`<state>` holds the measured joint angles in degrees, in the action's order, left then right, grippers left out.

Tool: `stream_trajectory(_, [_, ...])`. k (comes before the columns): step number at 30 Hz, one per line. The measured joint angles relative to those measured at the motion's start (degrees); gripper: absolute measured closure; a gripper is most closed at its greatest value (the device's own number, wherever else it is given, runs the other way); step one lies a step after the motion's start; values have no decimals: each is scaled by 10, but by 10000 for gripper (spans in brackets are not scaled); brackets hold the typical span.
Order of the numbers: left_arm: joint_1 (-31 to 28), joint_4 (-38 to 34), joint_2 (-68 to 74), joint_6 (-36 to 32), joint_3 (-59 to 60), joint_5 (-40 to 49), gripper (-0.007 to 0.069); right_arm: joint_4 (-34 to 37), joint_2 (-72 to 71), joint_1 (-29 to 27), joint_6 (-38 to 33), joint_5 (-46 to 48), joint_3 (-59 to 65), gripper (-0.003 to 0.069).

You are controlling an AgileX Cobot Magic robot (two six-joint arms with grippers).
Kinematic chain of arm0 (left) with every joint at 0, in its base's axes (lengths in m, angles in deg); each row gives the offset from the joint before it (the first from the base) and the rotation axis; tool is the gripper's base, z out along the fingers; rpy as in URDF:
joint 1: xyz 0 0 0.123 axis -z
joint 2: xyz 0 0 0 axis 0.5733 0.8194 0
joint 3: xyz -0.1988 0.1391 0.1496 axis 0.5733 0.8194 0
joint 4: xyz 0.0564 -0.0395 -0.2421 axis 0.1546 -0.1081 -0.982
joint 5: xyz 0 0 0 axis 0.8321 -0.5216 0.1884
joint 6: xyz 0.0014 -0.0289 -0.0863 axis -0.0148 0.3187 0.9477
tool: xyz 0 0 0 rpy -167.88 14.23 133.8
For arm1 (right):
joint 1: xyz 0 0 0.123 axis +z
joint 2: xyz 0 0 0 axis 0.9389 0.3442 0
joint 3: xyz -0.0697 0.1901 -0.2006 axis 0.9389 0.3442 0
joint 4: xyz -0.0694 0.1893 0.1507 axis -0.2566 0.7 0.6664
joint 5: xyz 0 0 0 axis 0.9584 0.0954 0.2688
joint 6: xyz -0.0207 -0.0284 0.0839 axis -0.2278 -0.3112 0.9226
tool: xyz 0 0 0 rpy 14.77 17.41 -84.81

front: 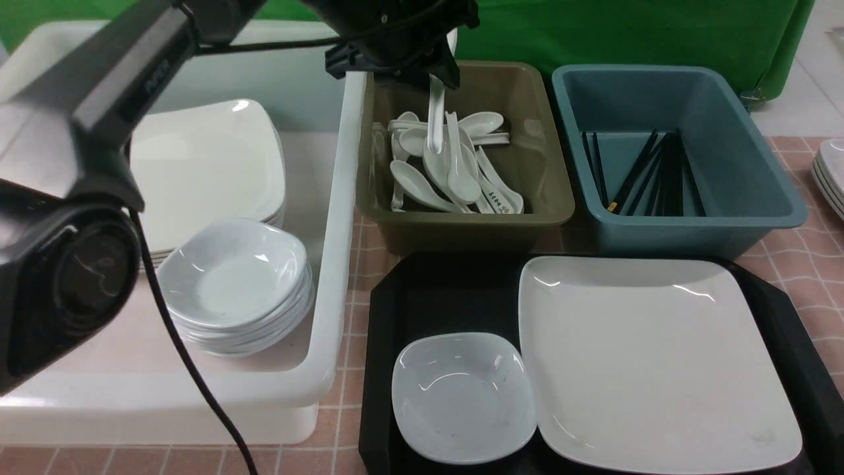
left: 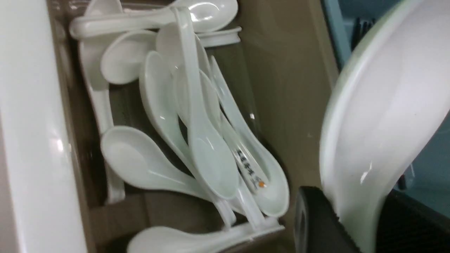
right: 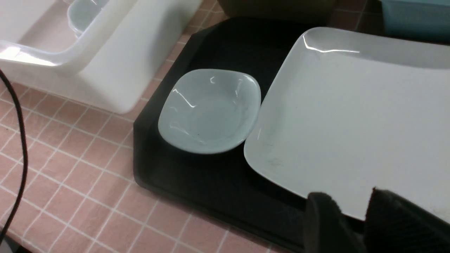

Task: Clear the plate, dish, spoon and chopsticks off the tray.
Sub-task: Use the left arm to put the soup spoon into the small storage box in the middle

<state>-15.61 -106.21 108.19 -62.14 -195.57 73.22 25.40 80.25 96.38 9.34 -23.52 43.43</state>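
Note:
My left gripper (front: 432, 71) is shut on the handle of the white spoon (front: 436, 119), which hangs handle-down over the olive tub (front: 537, 142). In the left wrist view the spoon (left: 383, 116) sits between the dark fingers (left: 316, 225) of my left gripper (left: 351, 202). The large white plate (front: 659, 363) and the small bluish dish (front: 461, 396) lie side by side on the black tray (front: 448, 290). Several black chopsticks (front: 653, 175) lie in the blue tub (front: 745, 165); none are on the tray. My right gripper (right: 351, 202) is part open and empty, above the plate's (right: 351, 116) near edge, right of the dish (right: 211, 110).
The olive tub holds several white spoons (front: 448, 178). A big white tub (front: 330, 264) at left holds a stack of plates (front: 204, 171) and a stack of dishes (front: 234, 284). More plates (front: 832, 175) stand at the far right. A black cable (front: 191, 369) hangs by the white tub.

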Motion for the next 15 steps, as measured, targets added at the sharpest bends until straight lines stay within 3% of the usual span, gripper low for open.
stream_trajectory(6, [-2,-2,36,-30,-3,-51,417,0,0,0,0,0,0,419])
stream_trajectory(8, [-2,-4,42,-35,-3,-62,358,0,0,0,0,0,0,419])
stream_trajectory(10, [-2,-4,46,-42,-3,-57,239,0,0,0,0,0,0,419])
stream_trajectory(15, [-10,-5,42,-57,-4,-11,131,0,0,0,0,2,0,419])
